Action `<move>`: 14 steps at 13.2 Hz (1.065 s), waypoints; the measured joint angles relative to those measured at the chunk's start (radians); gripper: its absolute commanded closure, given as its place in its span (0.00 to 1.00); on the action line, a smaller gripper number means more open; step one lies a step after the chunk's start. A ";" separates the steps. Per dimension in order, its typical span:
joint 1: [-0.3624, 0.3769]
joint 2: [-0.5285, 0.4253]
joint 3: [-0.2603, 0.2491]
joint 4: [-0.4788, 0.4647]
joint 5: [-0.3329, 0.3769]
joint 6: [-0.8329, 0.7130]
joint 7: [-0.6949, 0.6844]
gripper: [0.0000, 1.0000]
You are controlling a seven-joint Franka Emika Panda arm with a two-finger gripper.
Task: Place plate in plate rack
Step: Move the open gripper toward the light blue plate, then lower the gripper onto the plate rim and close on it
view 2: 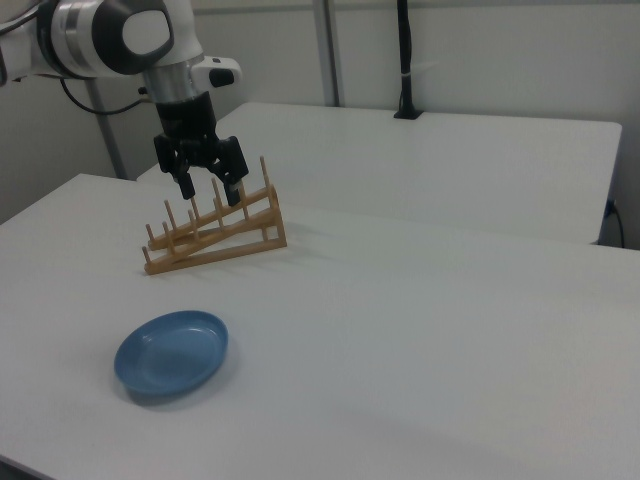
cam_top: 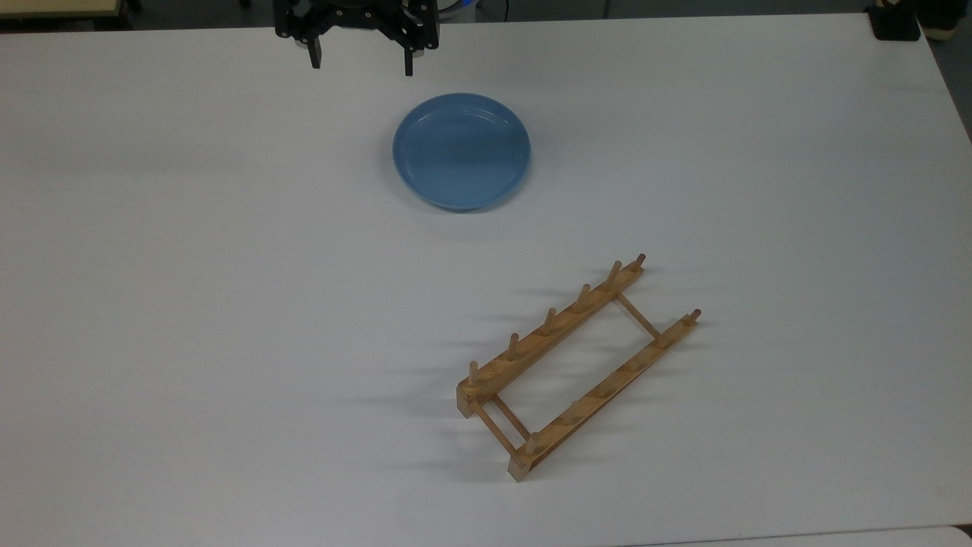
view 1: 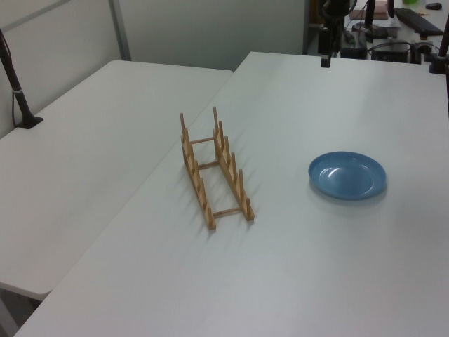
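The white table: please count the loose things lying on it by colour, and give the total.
Light blue: 1, the plate
Light-brown wood: 1, the plate rack
Total: 2, both on the table, apart from each other.

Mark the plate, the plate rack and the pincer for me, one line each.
plate point(cam_top: 461, 150), top view, centre of its blue well.
plate rack point(cam_top: 554, 327), top view, on the rail farther from the camera, mid-length.
pincer point(cam_top: 361, 62), top view, the open gap midway between its fingertips.

No legible text or markings.
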 measured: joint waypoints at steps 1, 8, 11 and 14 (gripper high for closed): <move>0.000 0.000 -0.002 0.000 0.000 0.000 0.000 0.00; 0.000 0.000 -0.013 -0.004 0.000 0.000 -0.019 0.00; 0.000 0.003 -0.013 -0.043 0.000 0.000 -0.143 0.00; 0.000 0.014 -0.013 -0.122 0.000 0.026 -0.298 0.00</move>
